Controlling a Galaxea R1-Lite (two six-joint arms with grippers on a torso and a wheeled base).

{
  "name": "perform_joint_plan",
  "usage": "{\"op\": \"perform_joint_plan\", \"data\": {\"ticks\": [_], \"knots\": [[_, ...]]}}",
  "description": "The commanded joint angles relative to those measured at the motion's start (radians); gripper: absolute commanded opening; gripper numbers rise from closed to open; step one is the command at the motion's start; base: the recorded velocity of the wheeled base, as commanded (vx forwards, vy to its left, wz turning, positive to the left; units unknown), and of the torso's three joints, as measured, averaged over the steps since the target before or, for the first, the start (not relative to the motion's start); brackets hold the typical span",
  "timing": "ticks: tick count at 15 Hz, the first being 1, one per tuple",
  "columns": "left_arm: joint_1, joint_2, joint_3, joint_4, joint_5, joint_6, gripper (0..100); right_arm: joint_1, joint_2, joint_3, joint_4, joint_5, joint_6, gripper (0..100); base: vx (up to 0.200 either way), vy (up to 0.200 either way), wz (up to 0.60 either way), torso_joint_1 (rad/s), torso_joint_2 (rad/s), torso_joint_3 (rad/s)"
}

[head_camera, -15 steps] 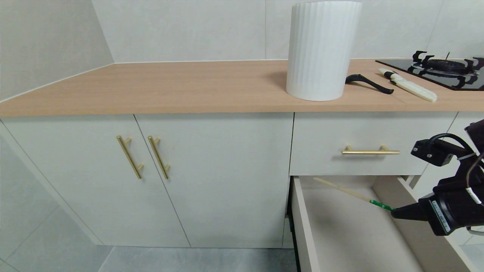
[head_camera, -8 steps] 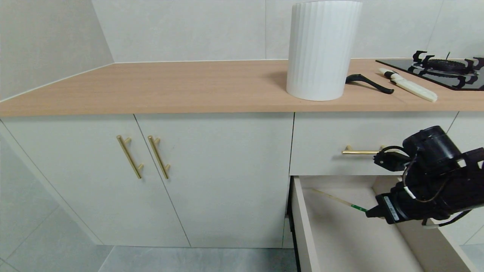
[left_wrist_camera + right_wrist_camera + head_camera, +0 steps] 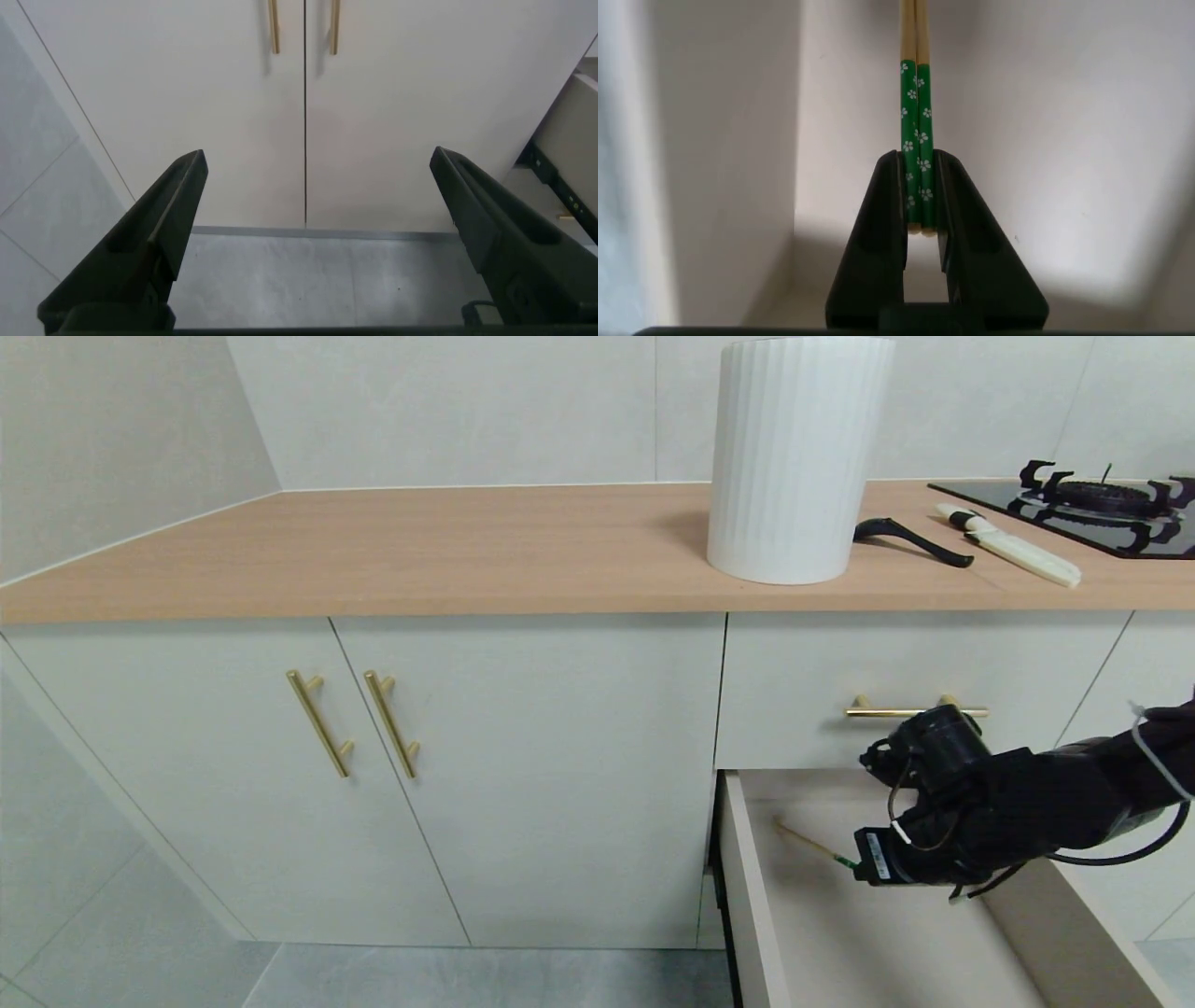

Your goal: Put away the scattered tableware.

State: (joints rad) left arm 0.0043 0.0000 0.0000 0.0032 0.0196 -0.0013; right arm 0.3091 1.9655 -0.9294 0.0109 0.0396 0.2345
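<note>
My right gripper [image 3: 864, 866] hangs inside the open lower drawer [image 3: 747, 887], shut on a pair of wooden chopsticks [image 3: 810, 845] with green flowered ends. In the right wrist view the chopsticks [image 3: 913, 112] run straight out from between the closed fingers [image 3: 887, 215] toward the drawer's back wall. On the wooden counter [image 3: 420, 551] lie a black-handled utensil [image 3: 910, 541] and a cream knife [image 3: 1013, 556]. My left gripper [image 3: 308, 243] is open, low in front of the cabinet doors [image 3: 305, 103] above the floor, with nothing between its fingers.
A tall white ribbed container [image 3: 792, 462] stands on the counter, with a black gas hob [image 3: 1102, 509] at the far right. A shut drawer with a gold handle [image 3: 915, 711] sits just above the open one. Two cabinet doors with gold handles [image 3: 355, 723] are to the left.
My right arm has swung left and deeper into the open drawer, carrying the chopsticks along; they now sit lower and nearer the drawer's left wall.
</note>
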Motion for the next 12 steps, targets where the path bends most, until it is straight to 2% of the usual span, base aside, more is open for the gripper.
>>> {"op": "perform_joint_plan", "data": {"ticks": [1,3,12], "knots": [[0.000,0.000,0.000,0.000,0.000,0.000,100,0.016,0.102,0.004,-0.038,-0.012,0.014,0,0.000,0.000,0.00,0.000,0.00,0.000],[0.000,0.000,0.000,0.000,0.000,0.000,100,0.016,0.139,0.000,-0.049,-0.047,0.016,0,0.000,0.000,0.00,0.000,0.00,0.000],[0.000,0.000,0.000,0.000,0.000,0.000,100,0.038,0.282,0.003,-0.123,-0.067,0.025,0,0.000,0.000,0.00,0.000,0.00,0.000]]}}
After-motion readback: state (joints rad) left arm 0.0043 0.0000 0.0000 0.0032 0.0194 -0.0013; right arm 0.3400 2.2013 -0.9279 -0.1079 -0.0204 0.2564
